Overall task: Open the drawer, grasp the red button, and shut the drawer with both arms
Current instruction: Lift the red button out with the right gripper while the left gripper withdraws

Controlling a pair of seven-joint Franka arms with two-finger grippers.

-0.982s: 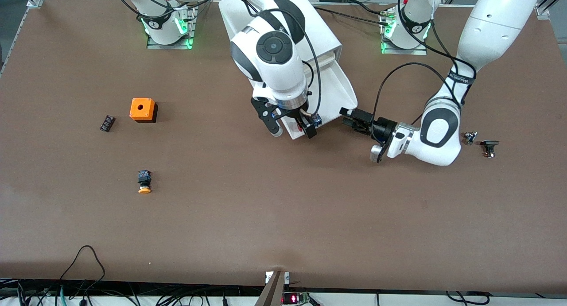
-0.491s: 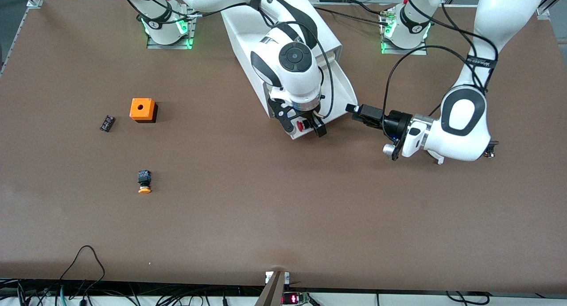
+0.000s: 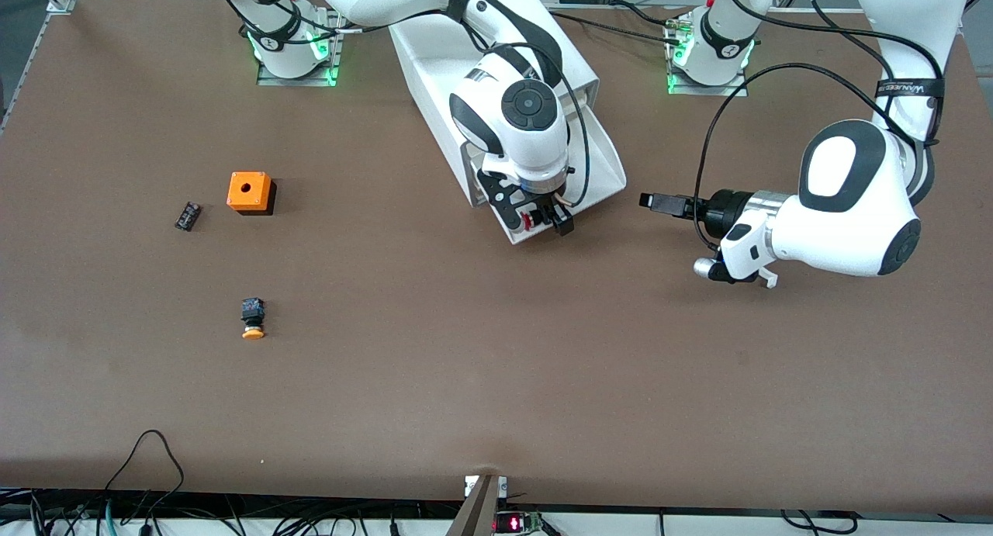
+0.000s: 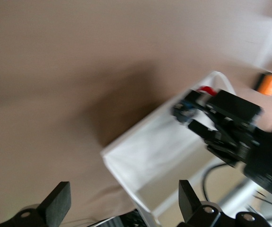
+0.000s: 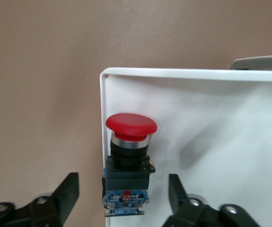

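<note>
the right gripper [image 3: 541, 219] has its fingers [image 5: 67, 194] apart, either side of the button [image 5: 128, 158] without touching it, in a front corner of the drawer [image 3: 601, 160]. beside the drawer, the left gripper [image 3: 650, 201] hangs spread wide.

- The right tool [image 3: 539, 219] has been shifted from the pulled-out drawer's [image 3: 601, 160] front edge to a spot over its front corner, around the red-capped button [image 3: 528, 220].
- Its fingers [image 5: 69, 189] have been brought closer together on either side of the button, without touching it.
- The left tool [image 3: 650, 201] has been drawn away from the drawer toward the left arm's end of the surface [image 3: 496, 365], and now stands well apart from it.
</note>
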